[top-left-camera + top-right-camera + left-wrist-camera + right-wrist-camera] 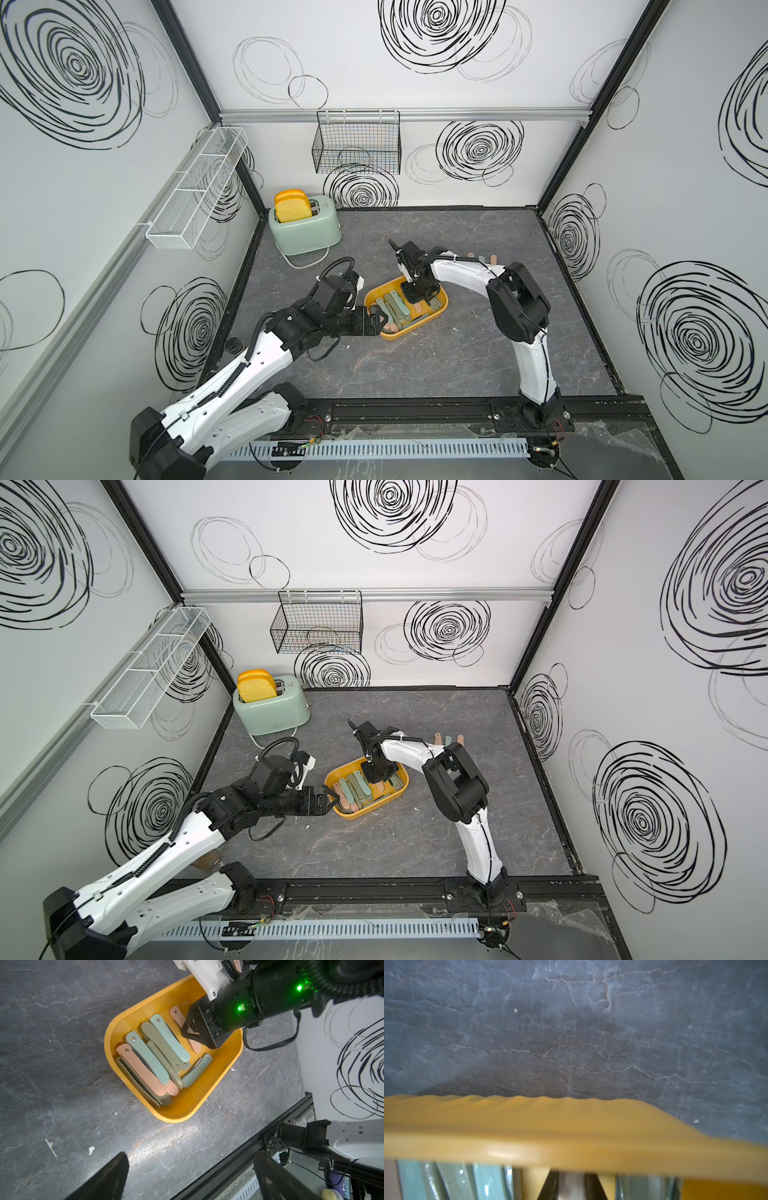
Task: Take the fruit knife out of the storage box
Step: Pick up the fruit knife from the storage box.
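Inside storage box [182, 1109], right tool [188, 1031] clamped on pink fruit knife [176, 1015], left tool [380, 322] apart

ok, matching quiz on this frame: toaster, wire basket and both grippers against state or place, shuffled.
1 toaster
2 wire basket
3 left gripper
4 right gripper

A shut on a pink knife in the box
B holds toast
C open, by the box
D hangs on the back wall

Pairs: 1-B, 2-D, 3-C, 4-A
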